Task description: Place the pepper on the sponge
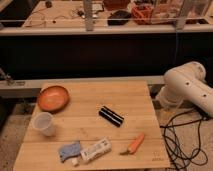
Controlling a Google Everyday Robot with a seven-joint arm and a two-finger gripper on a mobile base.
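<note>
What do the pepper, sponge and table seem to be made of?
Pepper: probably plastic, with a smooth, even orange, toy-like look. Sponge: looks like soft foam, matte blue-grey with ragged edges. Table: wood, pale and matte, with faint plank lines. The gripper is out of view; only the white arm shows to the right of the table.
</note>
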